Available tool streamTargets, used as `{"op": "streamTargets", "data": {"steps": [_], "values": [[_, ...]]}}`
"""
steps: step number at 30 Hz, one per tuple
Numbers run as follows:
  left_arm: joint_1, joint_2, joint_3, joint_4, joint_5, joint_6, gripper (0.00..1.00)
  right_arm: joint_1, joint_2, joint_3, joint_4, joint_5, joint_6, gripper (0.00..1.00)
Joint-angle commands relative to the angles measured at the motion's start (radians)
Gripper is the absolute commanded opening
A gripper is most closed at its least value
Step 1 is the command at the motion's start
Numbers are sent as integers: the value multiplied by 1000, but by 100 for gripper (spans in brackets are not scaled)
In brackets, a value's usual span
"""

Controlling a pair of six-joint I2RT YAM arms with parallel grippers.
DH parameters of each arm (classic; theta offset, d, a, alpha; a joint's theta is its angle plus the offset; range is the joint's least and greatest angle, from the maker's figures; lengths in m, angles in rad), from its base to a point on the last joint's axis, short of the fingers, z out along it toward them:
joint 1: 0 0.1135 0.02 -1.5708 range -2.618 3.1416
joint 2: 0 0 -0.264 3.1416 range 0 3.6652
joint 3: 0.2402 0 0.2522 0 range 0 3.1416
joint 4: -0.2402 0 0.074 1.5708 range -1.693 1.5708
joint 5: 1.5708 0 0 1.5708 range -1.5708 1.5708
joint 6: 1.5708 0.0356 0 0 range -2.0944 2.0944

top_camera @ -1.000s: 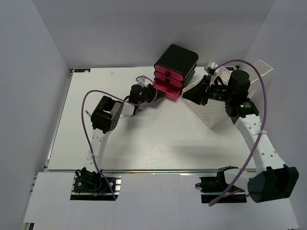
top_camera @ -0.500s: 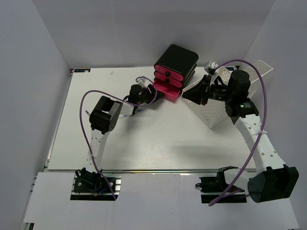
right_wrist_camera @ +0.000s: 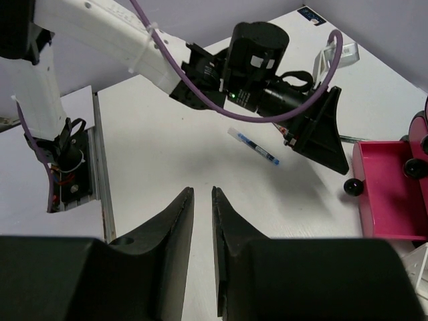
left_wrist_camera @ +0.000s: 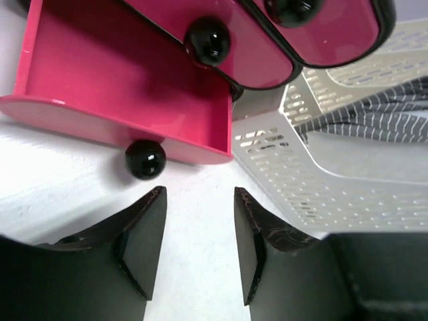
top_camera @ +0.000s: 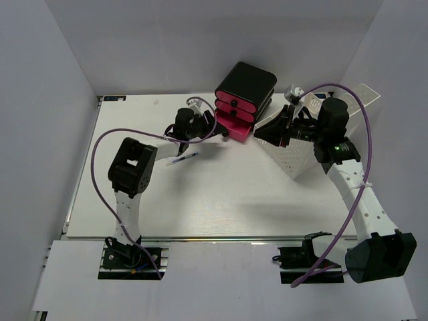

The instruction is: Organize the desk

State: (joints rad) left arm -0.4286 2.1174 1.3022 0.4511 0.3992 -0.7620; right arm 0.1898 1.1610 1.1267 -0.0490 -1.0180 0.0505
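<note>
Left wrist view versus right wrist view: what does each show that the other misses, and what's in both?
More in left wrist: the perforated tray and the shut upper drawer fronts. Only right wrist: the pen lying on the desk, the left arm, the right gripper, jaws barely apart, empty. Both: the desk, the open bottom drawer, its black knob, the open left gripper.
</note>
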Motion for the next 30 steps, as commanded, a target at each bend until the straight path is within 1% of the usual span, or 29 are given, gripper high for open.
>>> {"op": "streamTargets", "data": {"steps": [1,2,4,6,7,8,9,10,11,12,13,14,15,16,19,23,24,26,28,30], "values": [[1,-109,-23,-133,-20,98,54,-7,-15,-8,37,-19,8,23],[1,-125,-24,-156,-25,148,54,-6,-14,-8,37,-17,6,23],[1,-163,-29,-225,-51,194,50,-7,-15,-10,37,-21,6,23],[1,-183,-18,-282,-82,275,44,-7,-15,-10,38,-21,6,23],[1,-195,-11,-345,-121,312,40,-7,-14,-10,38,-19,6,23],[1,-198,17,-383,-146,379,38,-9,-12,-11,37,-21,8,23],[11,-198,31,-414,-167,416,33,-9,-14,-10,37,-22,6,23],[11,-194,45,-478,-198,459,32,-7,-11,-11,37,-22,6,23],[11,-183,84,-512,-203,540,31,-7,-11,-11,37,-22,5,23],[23,-174,110,-584,-207,578,30,-9,-11,-11,37,-21,5,23],[24,-162,138,-619,-214,642,30,-7,-12,-13,37,-21,5,23],[24,-122,169,-655,-218,671,30,-7,-12,-13,37,-19,5,23],[34,-103,233,-690,-232,690,31,-7,-12,-13,38,-19,6,23],[45,-64,265,-748,-253,728,34,-7,-11,-13,37,-21,5,23],[63,-14,367,-819,-286,797,39,-6,-7,-13,37,-21,5,23],[73,70,492,-887,-345,845,46,-7,-4,-13,38,-17,0,23],[82,108,553,-923,-370,848,46,-7,-3,-13,37,-17,-1,23],[82,147,609,-959,-384,865,46,-7,-3,-13,38,-17,-1,23],[82,173,640,-967,-384,882,46,-6,0,-13,37,-16,-3,23],[82,176,637,-947,-384,888,47,-7,2,-10,37,-16,-5,23]]}}
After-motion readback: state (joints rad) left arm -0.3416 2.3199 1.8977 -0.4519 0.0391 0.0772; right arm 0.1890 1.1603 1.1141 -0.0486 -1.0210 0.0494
